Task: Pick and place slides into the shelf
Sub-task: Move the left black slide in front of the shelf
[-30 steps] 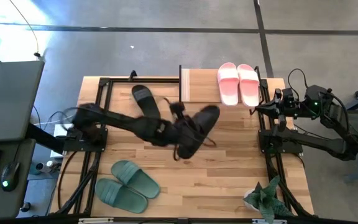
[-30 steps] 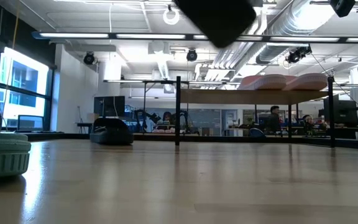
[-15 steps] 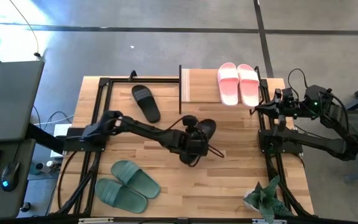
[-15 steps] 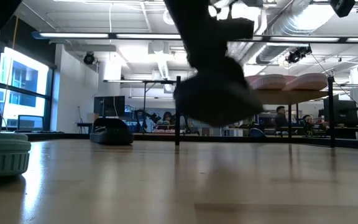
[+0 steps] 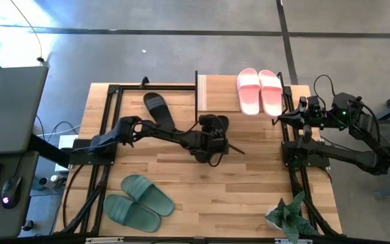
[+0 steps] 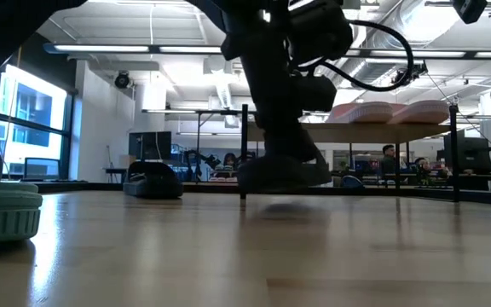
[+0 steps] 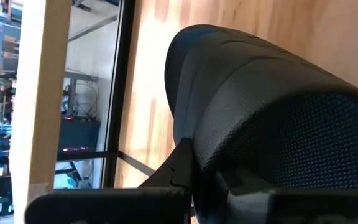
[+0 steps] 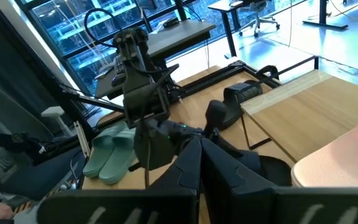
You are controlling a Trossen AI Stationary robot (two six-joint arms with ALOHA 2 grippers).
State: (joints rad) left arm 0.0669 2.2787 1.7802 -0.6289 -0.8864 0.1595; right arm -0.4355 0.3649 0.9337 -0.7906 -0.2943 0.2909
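Note:
My left gripper is shut on one black slide just in front of the shelf. In the low view this slide hangs low over the table beside the shelf's black post. The second black slide lies flat on its sole at the table's far left. The pink pair sits side by side on the shelf's plank top. The dark green pair lies on the table's near left. My right gripper is shut and waits at the right edge, beside the shelf. My left gripper comes at the black slide from above, pointing down, and holds it by the wide textured strap, with one finger against the strap's edge. The slide sits roughly level under the gripper. Whether its sole touches the table, I cannot tell.
A potted plant stands at the near right corner. Black metal frames run along the table's left and right sides. Bare tabletop lies between the green pair and the plant. People sit far off in the room behind the table.
My left gripper has carried the black slide down from high above the table to just over its surface. It has also moved toward the far edge, up to the shelf's front. The slide has turned from a slant to roughly level. The right arm has kept still.

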